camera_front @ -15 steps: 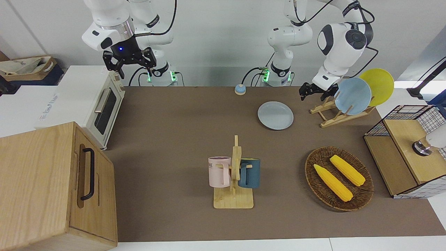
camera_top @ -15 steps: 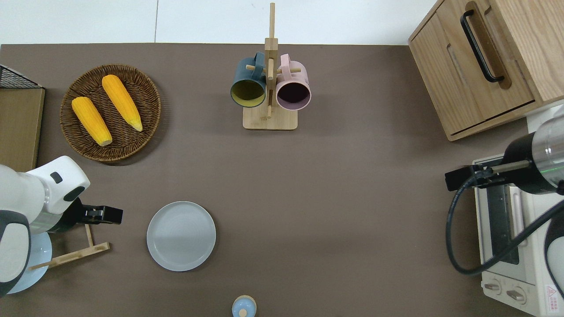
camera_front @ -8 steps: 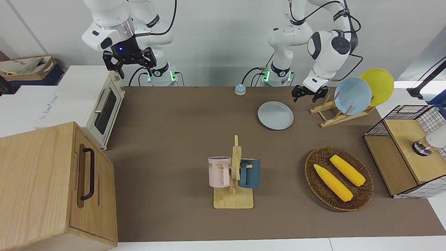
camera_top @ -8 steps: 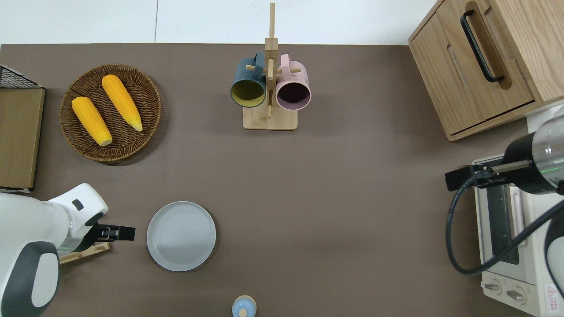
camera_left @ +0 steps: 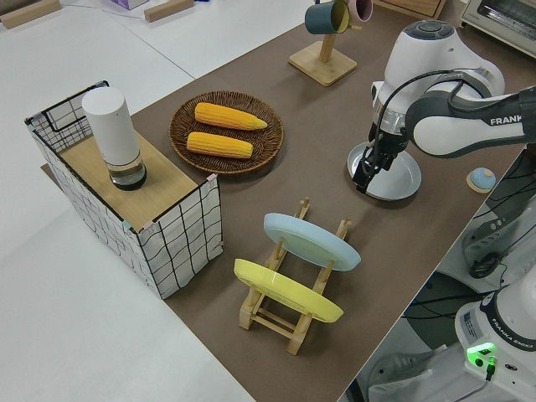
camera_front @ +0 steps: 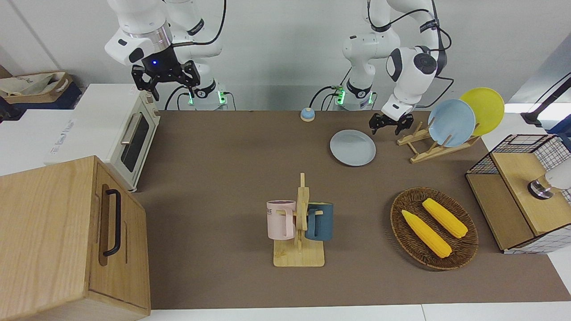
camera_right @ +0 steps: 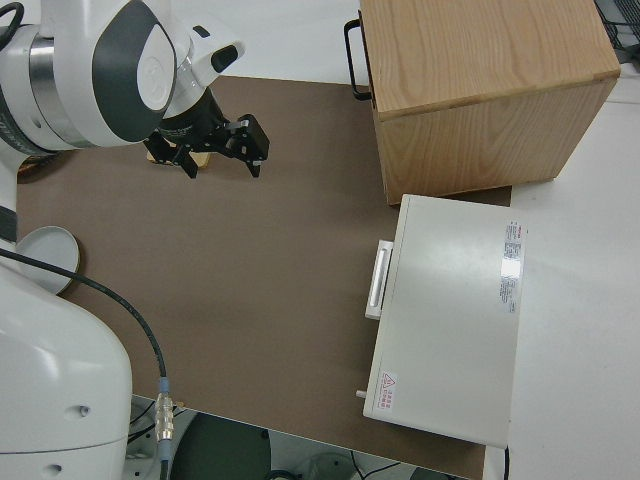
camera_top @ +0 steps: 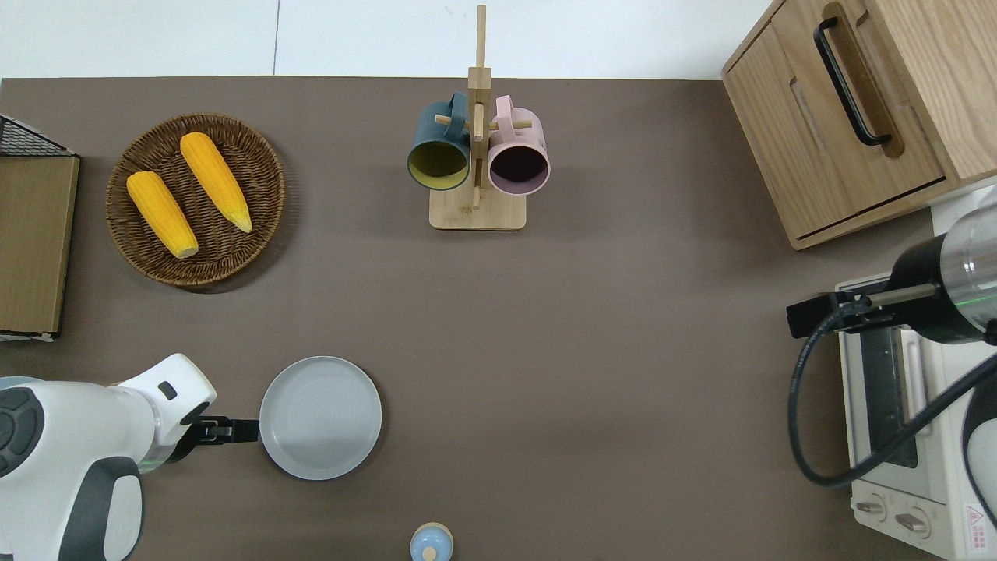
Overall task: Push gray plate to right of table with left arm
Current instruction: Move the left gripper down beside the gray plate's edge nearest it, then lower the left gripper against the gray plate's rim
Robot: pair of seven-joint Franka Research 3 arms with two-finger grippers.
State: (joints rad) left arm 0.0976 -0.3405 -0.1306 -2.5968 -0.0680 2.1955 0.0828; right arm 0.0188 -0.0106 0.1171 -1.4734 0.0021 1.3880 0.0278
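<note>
Left gripper now moved down toward gray plate rim, plate unmoved

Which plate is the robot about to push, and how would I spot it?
Find the wooden rack at the left arm's end of the table. The gray plate lies flat on the mat beside it, with the left hand nearing its rim. The blue plate and yellow plate stand in the rack.

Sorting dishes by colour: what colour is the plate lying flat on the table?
Pale gray-blue, plain; the gray plate shows best in the overhead view.
</note>
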